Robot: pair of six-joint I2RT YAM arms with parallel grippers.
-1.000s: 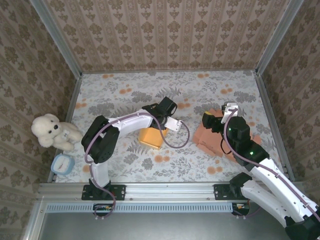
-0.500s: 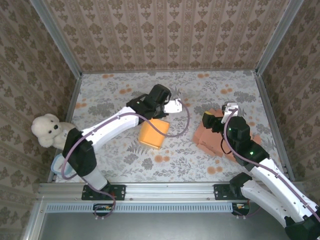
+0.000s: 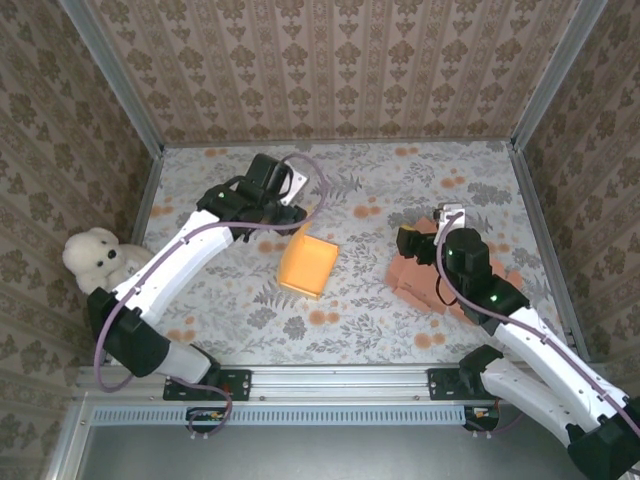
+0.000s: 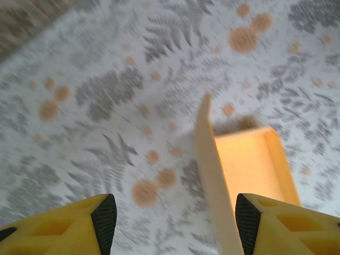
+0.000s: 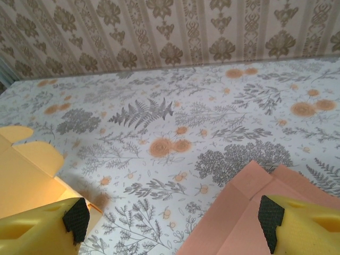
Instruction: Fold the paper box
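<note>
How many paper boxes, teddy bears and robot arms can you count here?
Paper boxes: 2, the orange box and the flat pink box
Teddy bears: 1, the white teddy
Robot arms: 2, the left arm and the right arm
Total: 5

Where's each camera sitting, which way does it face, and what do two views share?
Top external: above, behind the bases, looking down at the table; left arm, right arm show.
Left wrist: faces down at the orange box; left end effector at the bottom.
Right wrist: low, facing the far wall; right end effector at the bottom.
Shared: both wrist views catch the orange box.
</note>
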